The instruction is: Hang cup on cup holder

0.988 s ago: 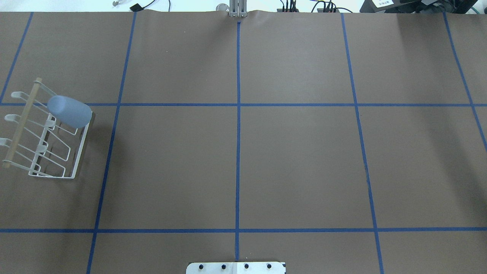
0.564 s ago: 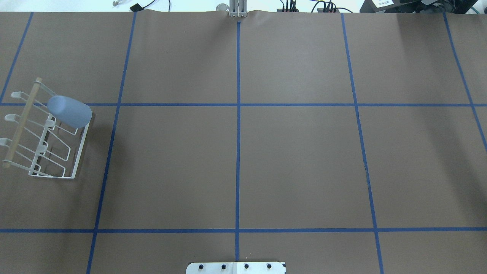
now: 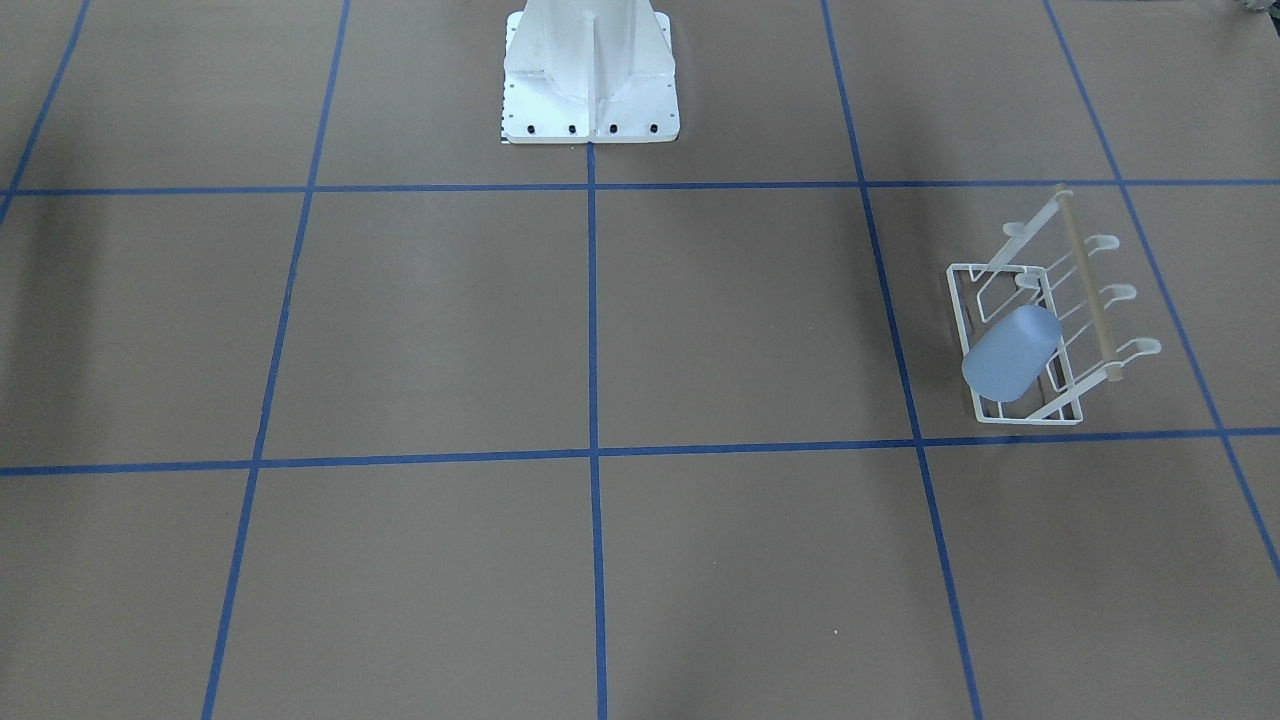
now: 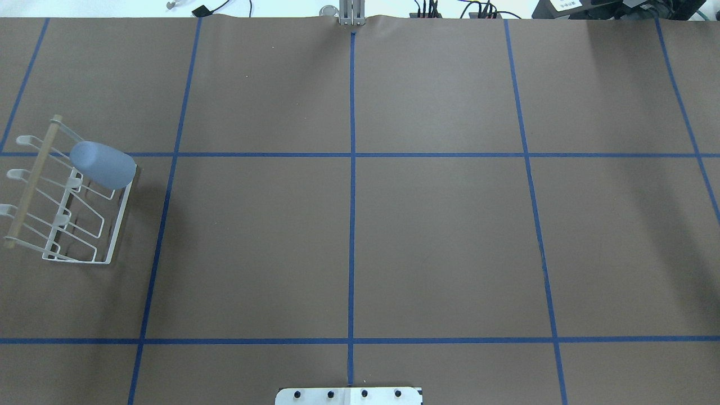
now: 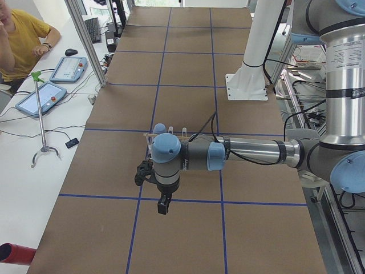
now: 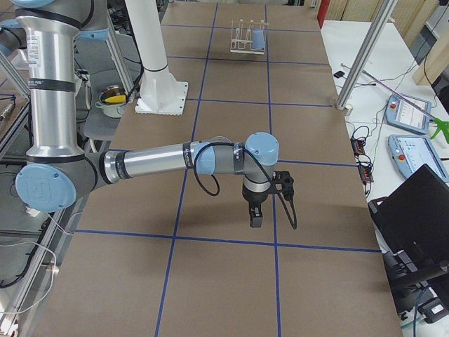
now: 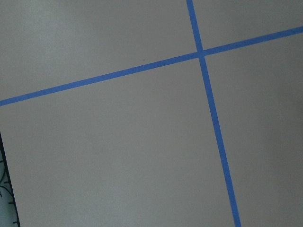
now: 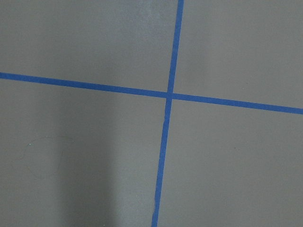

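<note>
The light blue cup [image 4: 103, 165] sits upside down, tilted, over a prong at the far corner of the white wire cup holder [image 4: 121, 219], by its wooden rod [image 4: 32, 180], on the table's left side. Both show in the front view, cup [image 3: 1010, 355] and holder [image 3: 960, 320]. My left gripper [image 5: 163, 208] hangs over the table beside the holder and points down. My right gripper [image 6: 255, 221] hangs over the far right of the table, far from the holder [image 6: 242, 35]. I cannot tell whether either is open or shut. Both wrist views show only brown table and blue tape, but for a pale strip past the table's edge in the left one.
The white robot pedestal [image 3: 590, 70] stands at the table's middle near edge. Blue tape lines grid the brown table. An operator [image 5: 17, 40], tablets and a small stand [image 5: 41, 114] are on the white bench beyond the far edge.
</note>
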Robot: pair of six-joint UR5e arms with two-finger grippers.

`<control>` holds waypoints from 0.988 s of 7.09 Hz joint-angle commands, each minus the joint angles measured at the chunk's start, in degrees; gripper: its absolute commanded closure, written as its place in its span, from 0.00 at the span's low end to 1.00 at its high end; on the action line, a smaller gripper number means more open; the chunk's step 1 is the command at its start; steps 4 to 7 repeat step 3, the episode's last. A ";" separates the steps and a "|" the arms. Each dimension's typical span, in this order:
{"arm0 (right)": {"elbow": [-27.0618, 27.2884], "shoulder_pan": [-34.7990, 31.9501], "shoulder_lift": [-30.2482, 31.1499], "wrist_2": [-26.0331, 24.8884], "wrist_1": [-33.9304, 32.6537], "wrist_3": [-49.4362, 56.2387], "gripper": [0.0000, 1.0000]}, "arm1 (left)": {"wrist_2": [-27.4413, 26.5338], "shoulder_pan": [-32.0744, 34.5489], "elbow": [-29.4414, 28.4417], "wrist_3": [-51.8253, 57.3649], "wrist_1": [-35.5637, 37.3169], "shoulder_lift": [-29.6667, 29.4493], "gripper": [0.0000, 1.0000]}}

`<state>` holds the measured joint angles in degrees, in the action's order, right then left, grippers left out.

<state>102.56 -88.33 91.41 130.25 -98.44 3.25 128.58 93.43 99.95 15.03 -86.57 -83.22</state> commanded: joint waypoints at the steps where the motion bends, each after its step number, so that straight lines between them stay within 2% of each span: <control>1: -0.08 0.00 0.00 0.00 0.00 0.00 0.00 | 0.00 0.00 0.07 0.00 0.00 0.25 0.02; 7: -0.08 0.00 0.00 0.00 0.00 0.09 0.00 | 0.00 0.00 -0.02 0.00 0.00 0.52 0.02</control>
